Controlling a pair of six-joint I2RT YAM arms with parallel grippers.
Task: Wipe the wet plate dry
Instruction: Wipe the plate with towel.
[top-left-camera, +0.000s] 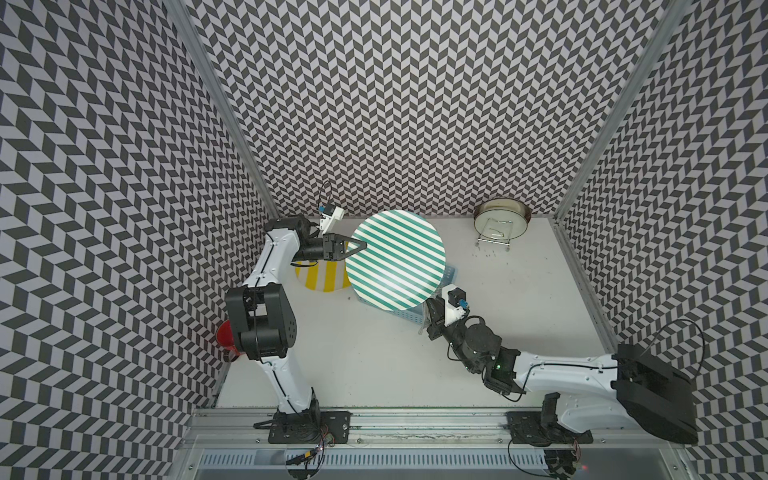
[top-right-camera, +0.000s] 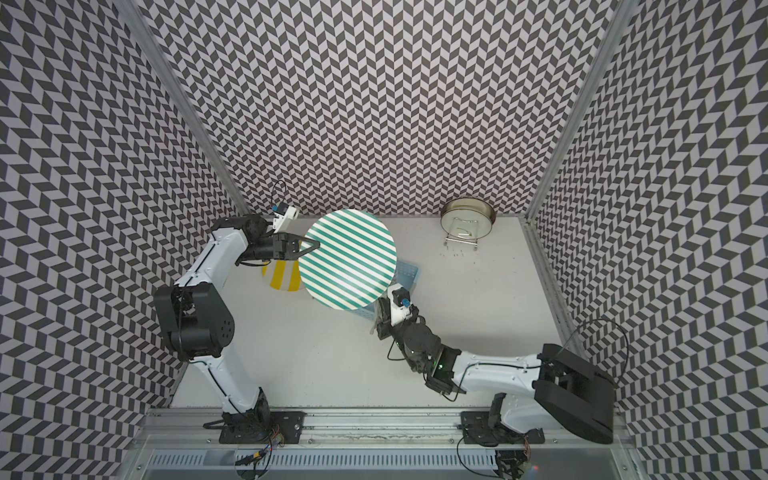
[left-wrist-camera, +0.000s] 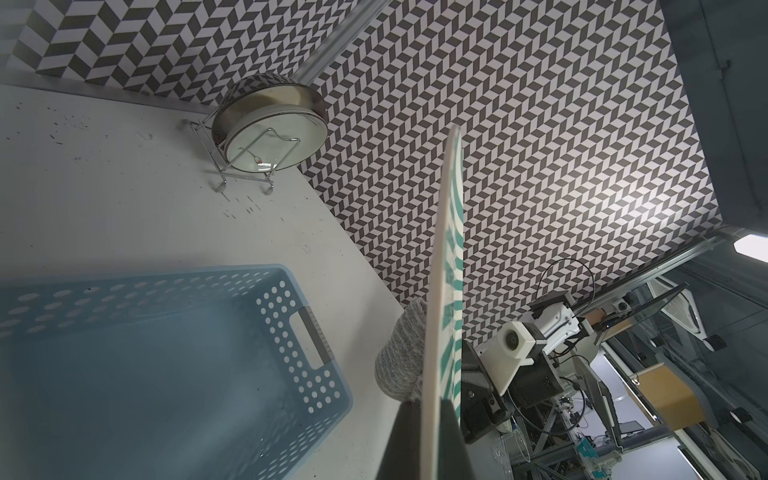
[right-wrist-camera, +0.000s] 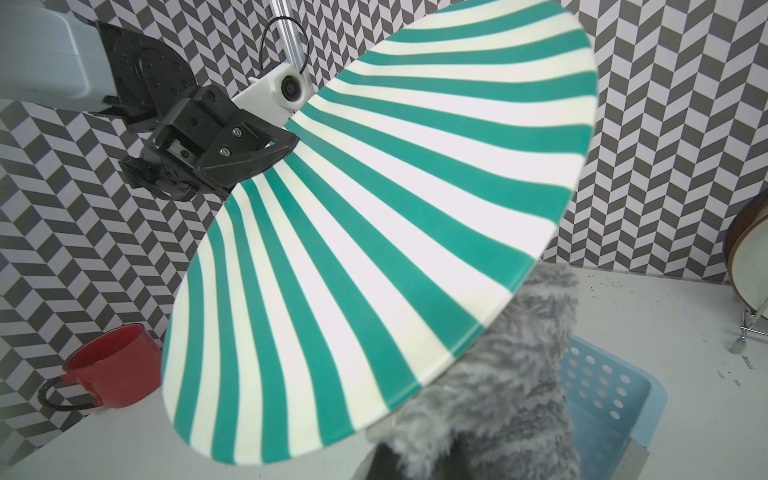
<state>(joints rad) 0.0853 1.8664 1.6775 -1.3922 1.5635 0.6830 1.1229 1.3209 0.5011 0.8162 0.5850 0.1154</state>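
Observation:
A round plate with green and white stripes (top-left-camera: 395, 259) (top-right-camera: 347, 259) hangs tilted in the air over the table. My left gripper (top-left-camera: 359, 246) (top-right-camera: 313, 244) is shut on its left rim. In the left wrist view the plate (left-wrist-camera: 442, 291) shows edge-on between the two dark fingers of the left gripper (left-wrist-camera: 430, 419). My right gripper (right-wrist-camera: 419, 457) is shut on a fluffy grey cloth (right-wrist-camera: 519, 365) (left-wrist-camera: 401, 357). The cloth lies against the plate's pale underside at its near right edge. In both top views the plate hides part of the cloth, and the right gripper (top-left-camera: 431, 306) reaches under it.
A blue perforated basket (top-left-camera: 451, 272) (left-wrist-camera: 166, 353) (right-wrist-camera: 602, 390) sits on the table under the plate. A yellow-striped plate (top-left-camera: 322, 278) lies flat below the left gripper. A red mug (top-left-camera: 224, 336) (right-wrist-camera: 112, 365) stands by the left wall. A metal bowl on a wire rack (top-left-camera: 500, 222) (left-wrist-camera: 270, 124) stands at the back right.

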